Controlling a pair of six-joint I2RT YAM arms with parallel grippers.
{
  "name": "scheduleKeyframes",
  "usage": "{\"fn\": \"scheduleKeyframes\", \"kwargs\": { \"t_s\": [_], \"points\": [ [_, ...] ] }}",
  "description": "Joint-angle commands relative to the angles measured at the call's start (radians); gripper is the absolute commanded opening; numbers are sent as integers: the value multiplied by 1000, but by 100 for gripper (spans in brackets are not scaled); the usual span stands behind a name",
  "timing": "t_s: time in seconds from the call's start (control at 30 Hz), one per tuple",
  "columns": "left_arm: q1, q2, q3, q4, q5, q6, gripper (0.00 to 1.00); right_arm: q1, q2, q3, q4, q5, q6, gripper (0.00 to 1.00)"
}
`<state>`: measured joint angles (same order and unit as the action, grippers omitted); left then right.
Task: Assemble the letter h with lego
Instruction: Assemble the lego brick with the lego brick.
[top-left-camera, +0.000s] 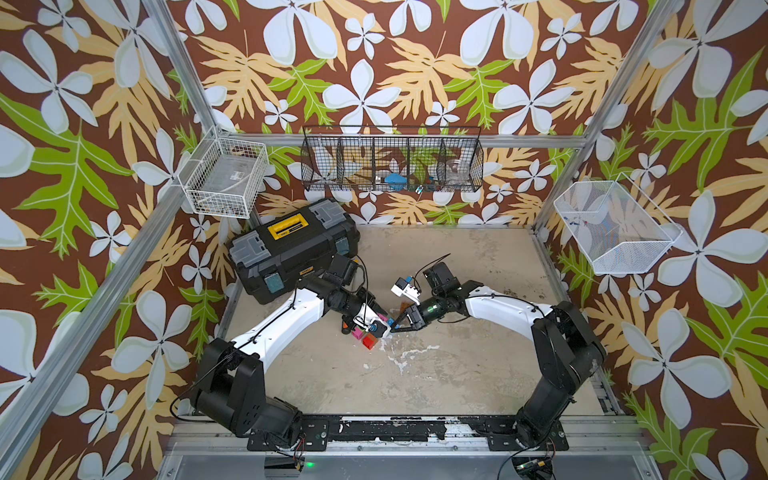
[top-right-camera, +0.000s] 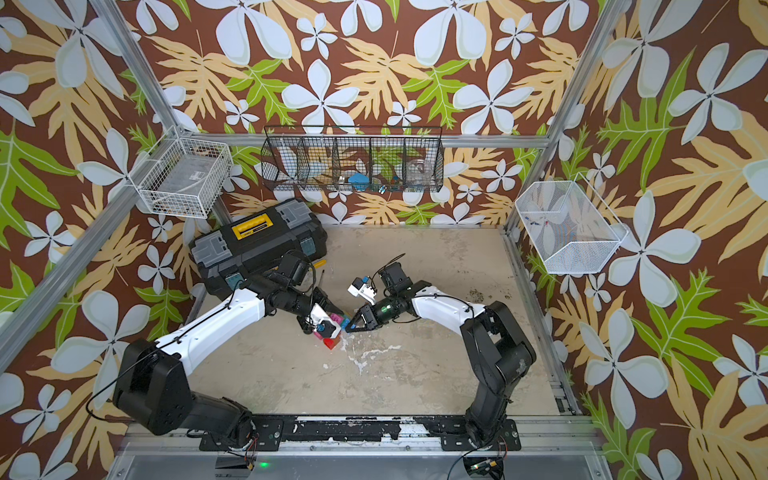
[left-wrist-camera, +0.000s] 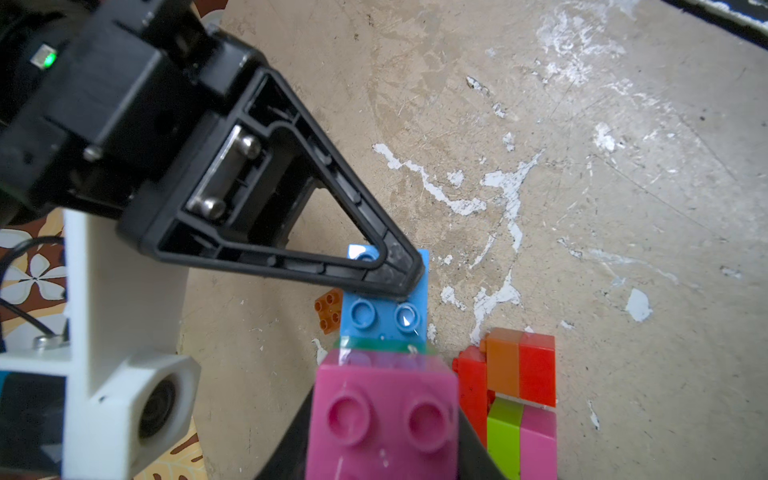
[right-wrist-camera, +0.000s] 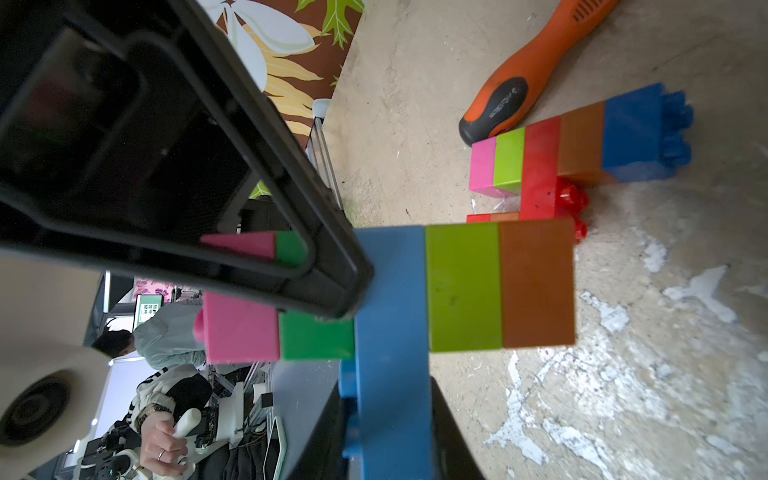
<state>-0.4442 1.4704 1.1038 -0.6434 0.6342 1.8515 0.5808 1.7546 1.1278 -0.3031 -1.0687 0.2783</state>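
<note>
Pink brick (left-wrist-camera: 374, 386) clenched in left pincer (left-wrist-camera: 386, 440) | blue brick (right-wrist-camera: 390, 291) clenched in right pincer (right-wrist-camera: 390, 436) | we judge: braced for pressing.

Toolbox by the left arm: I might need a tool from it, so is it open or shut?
Shut: in both top views the toolbox has its lid lying flat on the base, no gap showing.

At mid-table the left gripper (top-left-camera: 385, 324) and right gripper (top-left-camera: 395, 328) meet tip to tip at a small lego piece (top-left-camera: 390, 321). Pink and red bricks (top-left-camera: 368, 341) lie just left.
</note>
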Motion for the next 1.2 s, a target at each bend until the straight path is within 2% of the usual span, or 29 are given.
{"fn": "scheduleKeyframes", "kwargs": {
  "t_s": [0.0, 0.2, 0.27, 0.5, 0.73, 0.9, 1.03, 1.1, 1.17],
  "points": [
    [-4, 16, 11, -10, -2, -34, 33, -5, 6, 15, 35, -42, -17, 16],
    [-4, 47, 21, -6, -7, -38, 27, -30, 6, 17, 56, -3, -9, 26],
    [-4, 59, 23, 1, -11, -45, 26, -46, -11, 4, 95, 21, 20, 33],
    [-1, 137, 101, 43, -13, -192, 24, -78, -63, 9, 61, 121, -14, 48],
    [43, 260, 190, 44, 83, -340, 24, -197, -156, -59, 86, 421, 92, 48],
    [81, 354, 246, 52, 103, -409, 24, -198, -165, -80, 145, 459, 216, 45],
    [85, 406, 272, 67, 78, -413, 24, -191, -137, -63, 134, 474, 309, 34],
    [85, 426, 289, 72, 66, -412, 24, -175, -129, -53, 118, 540, 349, 34],
    [85, 442, 306, 74, 55, -413, 24, -157, -109, -27, 99, 540, 355, 33]
  ]
}}
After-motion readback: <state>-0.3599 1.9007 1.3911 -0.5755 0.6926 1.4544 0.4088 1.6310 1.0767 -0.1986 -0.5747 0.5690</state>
